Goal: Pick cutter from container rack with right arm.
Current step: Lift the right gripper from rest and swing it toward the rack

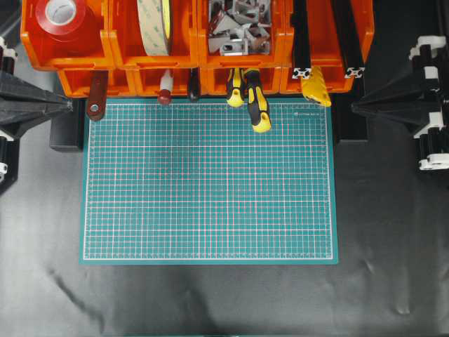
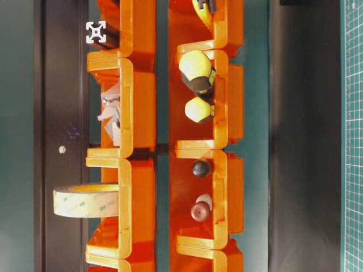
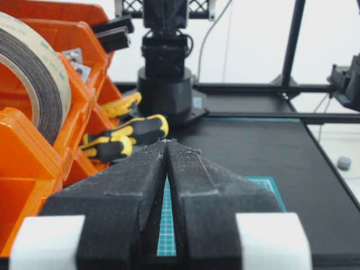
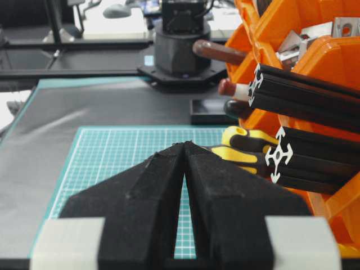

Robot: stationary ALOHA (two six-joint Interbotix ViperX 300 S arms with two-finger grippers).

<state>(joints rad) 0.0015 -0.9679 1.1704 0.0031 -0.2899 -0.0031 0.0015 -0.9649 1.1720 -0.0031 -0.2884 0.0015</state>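
The slim flat yellow snap-off cutter (image 1: 316, 86) stood in the lower-tier bin at the right end of the bright orange plastic container rack (image 1: 126, 53), at about 1 o'clock from the centre of the green gridded cutting mat (image 1: 210, 182). Its end projected out over the bin lip toward the mat, which left it reachable from the front. Two black aluminium extrusion bars (image 1: 326, 35) lay in the bin above it, so an approach from above looked obstructed.

The right arm's tapering black gripper (image 4: 184, 147) was parked at 3 o'clock, close beside the rack's right end, with its fingers pressed together and gripping nothing. The left gripper (image 3: 167, 143) sat at 9 o'clock, likewise clenched on nothing, and clear of the working area.

The two yellow-and-black striped screwdriver handles (image 1: 251, 95) protruded from the neighbouring bin at 12 o'clock and were not the target. A red tape roll (image 1: 63, 15) occupied the upper-left bin. No step of the pick appeared begun.
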